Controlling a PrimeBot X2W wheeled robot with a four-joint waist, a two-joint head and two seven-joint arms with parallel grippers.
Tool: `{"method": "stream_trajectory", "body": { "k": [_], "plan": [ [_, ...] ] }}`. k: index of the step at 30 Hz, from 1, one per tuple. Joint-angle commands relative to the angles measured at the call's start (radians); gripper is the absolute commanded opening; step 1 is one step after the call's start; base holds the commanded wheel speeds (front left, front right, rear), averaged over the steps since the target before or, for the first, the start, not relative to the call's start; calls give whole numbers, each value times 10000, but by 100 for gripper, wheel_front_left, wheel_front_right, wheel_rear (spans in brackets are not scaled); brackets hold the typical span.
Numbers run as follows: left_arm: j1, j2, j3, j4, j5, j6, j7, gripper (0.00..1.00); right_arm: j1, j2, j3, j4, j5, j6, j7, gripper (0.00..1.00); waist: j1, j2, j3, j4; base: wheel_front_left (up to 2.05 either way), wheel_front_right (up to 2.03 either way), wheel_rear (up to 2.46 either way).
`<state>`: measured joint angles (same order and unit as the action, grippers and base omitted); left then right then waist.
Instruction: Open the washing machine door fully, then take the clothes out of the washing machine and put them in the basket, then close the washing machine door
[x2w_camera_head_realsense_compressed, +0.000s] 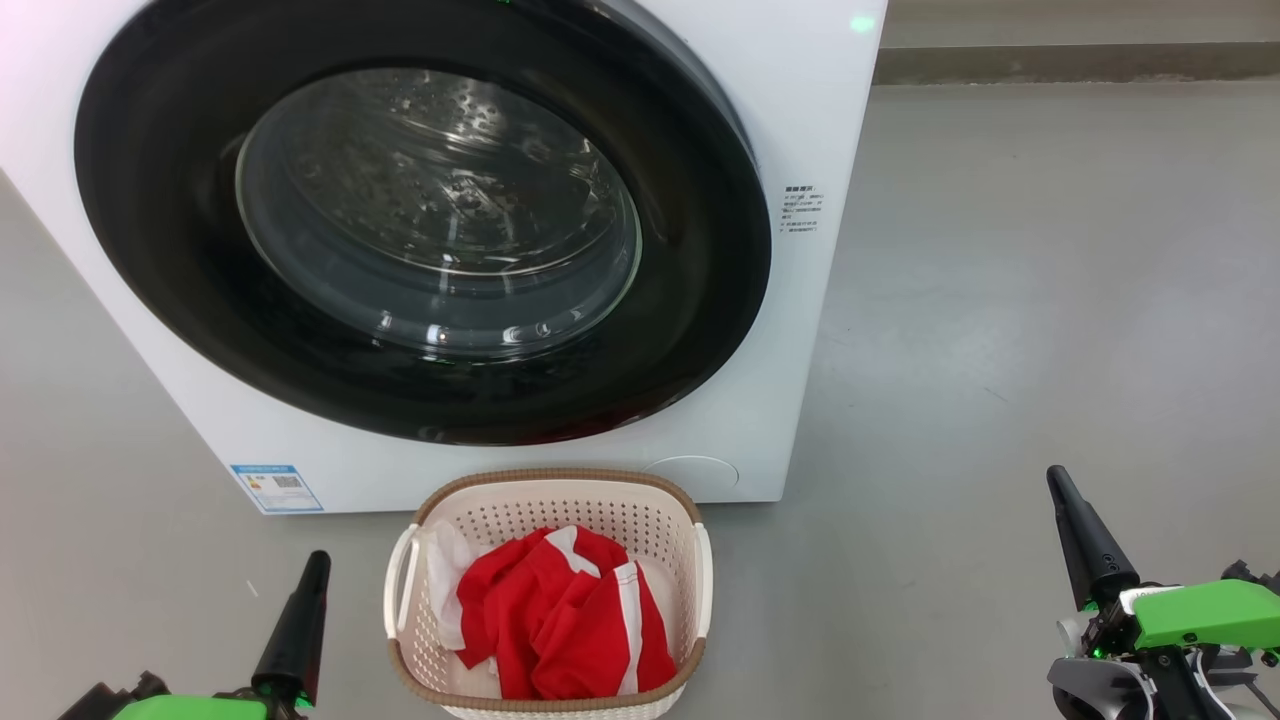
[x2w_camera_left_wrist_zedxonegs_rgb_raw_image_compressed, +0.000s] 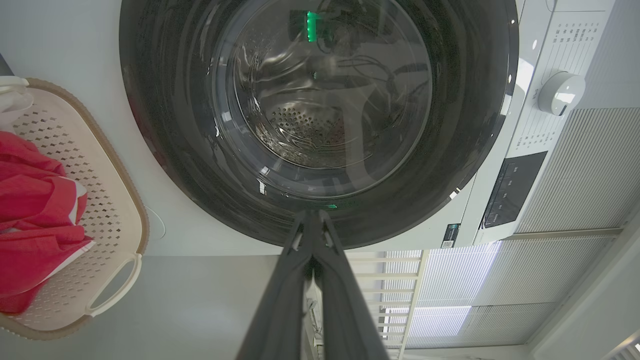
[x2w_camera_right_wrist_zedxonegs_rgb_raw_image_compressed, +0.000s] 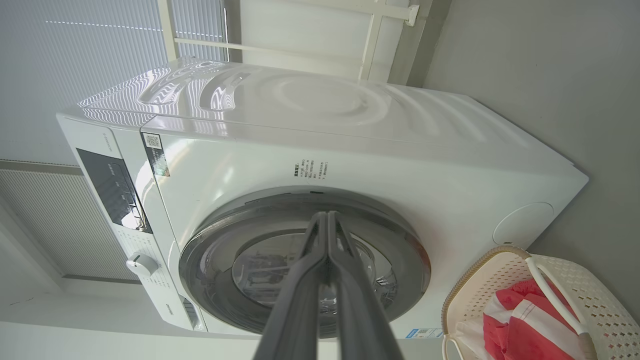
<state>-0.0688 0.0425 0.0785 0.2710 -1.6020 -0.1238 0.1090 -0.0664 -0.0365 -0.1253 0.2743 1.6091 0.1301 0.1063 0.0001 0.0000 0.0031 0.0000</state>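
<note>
Washing machine door (x2w_camera_head_realsense_compressed: 420, 220), round glossy black with clear glass porthole, is seen shut on the big white boxy washing machine (x2w_camera_head_realsense_compressed: 800, 120) in head view. Small cream perforated plastic basket (x2w_camera_head_realsense_compressed: 600, 512), brown-rimmed, is set on grey floor (x2w_camera_head_realsense_compressed: 1000, 300) just before the machine's bottom front edge; bright red clothes (x2w_camera_head_realsense_compressed: 560, 620) with white stripes are piled inside. Left gripper (x2w_camera_head_realsense_compressed: 318, 560) and right gripper (x2w_camera_head_realsense_compressed: 1056, 478) are held low, clear of basket. Left wrist view: fingers (x2w_camera_left_wrist_zedxonegs_rgb_raw_image_compressed: 285, 300) pressed together, nothing gripped. Right wrist view: fingers (x2w_camera_right_wrist_zedxonegs_rgb_raw_image_compressed: 295, 310) likewise closed, empty.

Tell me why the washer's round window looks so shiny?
Head view: bright streaks glint off the washing machine door; left wrist view: it mirrors a green light; right wrist view: blinds reflect as stripes on the washing machine.
</note>
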Motion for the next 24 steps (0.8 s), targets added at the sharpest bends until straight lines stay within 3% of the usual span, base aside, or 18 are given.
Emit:
{"method": "stream_trajectory", "body": {
  "k": [1,24],
  "plan": [
    [-392,78,355,-261,-65,-69,44,0,-413,-157,134,-297,10,6,54,0,-1,0,0,0,0,0,0],
    [-392,77,354,-261,-65,-69,43,0,-414,-151,125,-296,3,6,61,0,-1,0,0,0,0,0,0]
  ]
}}
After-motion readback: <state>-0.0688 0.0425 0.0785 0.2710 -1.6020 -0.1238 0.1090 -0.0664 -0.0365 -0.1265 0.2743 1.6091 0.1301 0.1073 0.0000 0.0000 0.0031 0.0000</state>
